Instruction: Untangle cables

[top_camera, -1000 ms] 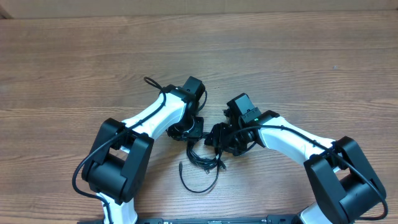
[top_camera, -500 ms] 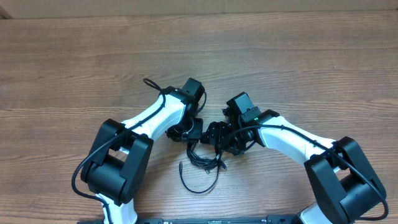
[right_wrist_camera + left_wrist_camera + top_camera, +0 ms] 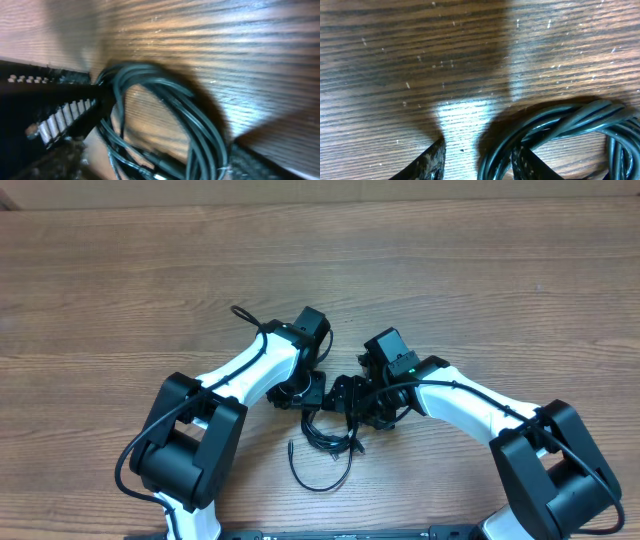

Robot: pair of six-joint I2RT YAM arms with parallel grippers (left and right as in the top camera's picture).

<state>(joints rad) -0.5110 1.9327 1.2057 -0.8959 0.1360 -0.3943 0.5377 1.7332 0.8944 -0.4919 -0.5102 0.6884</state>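
Glossy black cables (image 3: 555,119) on a matt, grained wooden table (image 3: 420,50)

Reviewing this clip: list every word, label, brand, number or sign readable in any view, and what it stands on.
No readable text in any view.
On the brown wooden table: bare grain only, no markings.
On the thin black cables: no print visible, even in the wrist views.
On the white and black left arm and right arm: no legible label.

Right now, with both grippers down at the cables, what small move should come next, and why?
Probably close the right gripper on the cables: its open jaws straddle the coil, so a grip could let it pull loops apart.
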